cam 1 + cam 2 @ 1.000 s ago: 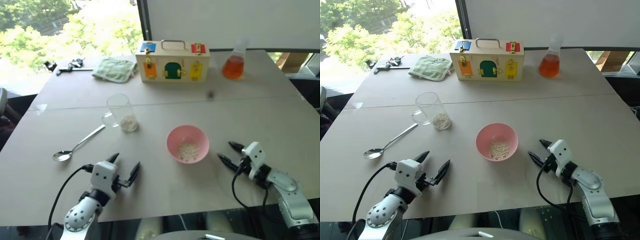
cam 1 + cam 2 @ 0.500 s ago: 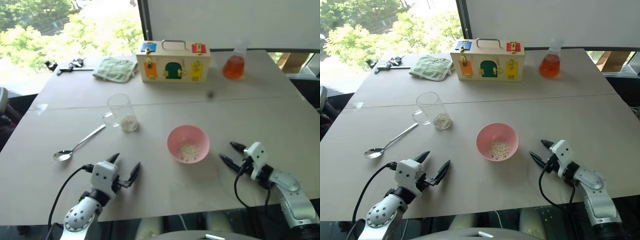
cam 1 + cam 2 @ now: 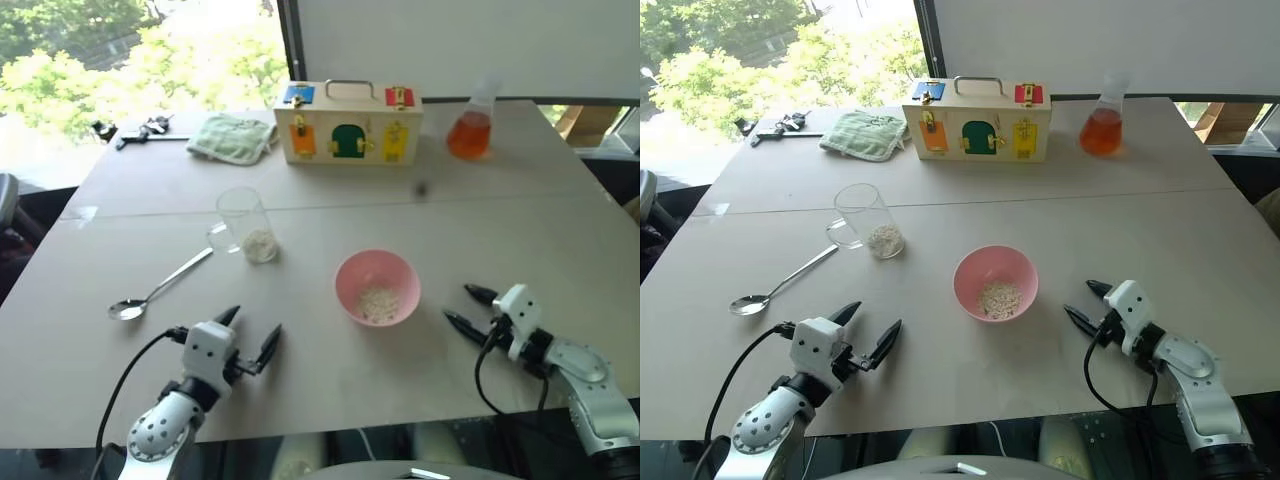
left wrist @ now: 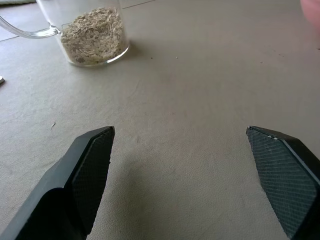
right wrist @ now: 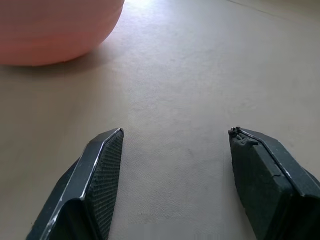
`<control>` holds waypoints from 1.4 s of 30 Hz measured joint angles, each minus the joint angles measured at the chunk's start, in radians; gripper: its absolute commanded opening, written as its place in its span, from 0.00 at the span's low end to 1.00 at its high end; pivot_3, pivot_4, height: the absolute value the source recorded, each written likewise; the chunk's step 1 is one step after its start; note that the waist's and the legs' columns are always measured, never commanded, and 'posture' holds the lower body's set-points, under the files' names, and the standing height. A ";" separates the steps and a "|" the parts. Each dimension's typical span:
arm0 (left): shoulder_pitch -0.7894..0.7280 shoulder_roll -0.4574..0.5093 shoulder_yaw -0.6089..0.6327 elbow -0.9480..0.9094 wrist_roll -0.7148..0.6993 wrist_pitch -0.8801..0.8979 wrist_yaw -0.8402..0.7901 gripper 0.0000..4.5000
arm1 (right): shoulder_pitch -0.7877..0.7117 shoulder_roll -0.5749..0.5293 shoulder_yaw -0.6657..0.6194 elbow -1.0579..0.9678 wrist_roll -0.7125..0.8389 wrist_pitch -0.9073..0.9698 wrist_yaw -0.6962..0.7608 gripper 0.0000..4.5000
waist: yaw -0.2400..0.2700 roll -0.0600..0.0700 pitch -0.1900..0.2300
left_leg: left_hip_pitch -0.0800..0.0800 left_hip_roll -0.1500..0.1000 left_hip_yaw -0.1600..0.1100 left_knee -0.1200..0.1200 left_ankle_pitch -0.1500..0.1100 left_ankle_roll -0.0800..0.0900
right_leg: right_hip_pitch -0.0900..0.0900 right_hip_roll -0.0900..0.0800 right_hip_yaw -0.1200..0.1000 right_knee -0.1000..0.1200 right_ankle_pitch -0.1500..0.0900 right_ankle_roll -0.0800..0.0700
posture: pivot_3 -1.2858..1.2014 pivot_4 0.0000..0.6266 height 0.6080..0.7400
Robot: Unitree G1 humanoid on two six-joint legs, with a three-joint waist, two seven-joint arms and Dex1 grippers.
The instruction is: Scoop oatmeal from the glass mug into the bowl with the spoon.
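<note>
The glass mug [image 3: 243, 222] stands upright left of the table's centre, with oatmeal [image 3: 259, 246] in its bottom; the left wrist view shows the mug [image 4: 90, 30] close ahead. A pink bowl [image 3: 377, 287] near the middle holds a small heap of flakes [image 3: 378, 301]. The silver spoon [image 3: 155, 290] lies flat on the table, left of the mug, its oval end nearest me. My left gripper [image 3: 250, 333] rests open near the front edge, below the mug and spoon. My right gripper [image 3: 465, 307] is open to the right of the bowl, holding nothing.
A wooden latch box [image 3: 347, 123] with coloured doors, a green cloth [image 3: 231, 138], a flask of orange liquid [image 3: 469, 128] and small dark tools [image 3: 140, 131] stand along the far side. The table [image 3: 520, 230] ends close behind both grippers.
The right gripper has drifted slightly to the right, away from the bowl. The left gripper, mug, bowl and spoon have stayed put.
</note>
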 measured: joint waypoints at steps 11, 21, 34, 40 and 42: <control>-0.092 0.244 0.269 0.045 -0.137 0.234 -0.092 0.98 | -0.003 -0.209 -0.071 -0.341 0.309 0.322 0.159 0.75 | -0.011 -0.005 0.037 | -0.011 0.002 -0.002 0.005 0.001 -0.001 | -0.012 0.010 0.000 0.006 0.003 0.003 | 0.52 0.24 1.00; -0.228 0.304 0.388 0.122 -0.137 0.382 -0.050 0.98 | -0.328 -0.274 -0.015 -0.640 0.633 0.674 0.109 0.75 | 0.007 -0.018 0.051 | -0.024 0.001 -0.007 0.017 0.003 -0.005 | -0.015 0.008 -0.008 0.009 0.003 0.004 | 0.52 0.24 1.00; -0.468 0.446 0.265 0.466 -0.057 0.337 -0.216 0.98 | -0.495 -0.243 0.052 -0.664 0.694 0.781 0.077 0.75 | 0.017 -0.016 0.050 | -0.019 0.001 -0.011 0.020 0.003 -0.005 | -0.014 0.009 -0.011 0.022 0.003 0.004 | 0.52 0.24 1.00; -0.579 0.514 0.187 0.612 -0.045 0.333 -0.364 0.51 | -0.509 -0.219 0.060 -0.665 0.688 0.787 0.056 0.75 | 0.015 -0.013 0.049 | -0.019 0.000 -0.011 0.020 0.004 -0.005 | -0.014 0.009 -0.011 0.025 0.003 0.004 | 0.52 0.24 1.00; -0.591 0.537 0.168 0.636 -0.046 0.334 -0.415 0.34 | -0.509 -0.218 0.060 -0.665 0.687 0.787 0.047 0.75 | 0.013 -0.013 0.048 | -0.018 0.001 -0.010 0.021 0.004 -0.005 | -0.014 0.009 -0.011 0.025 0.003 0.004 | 0.52 0.24 1.00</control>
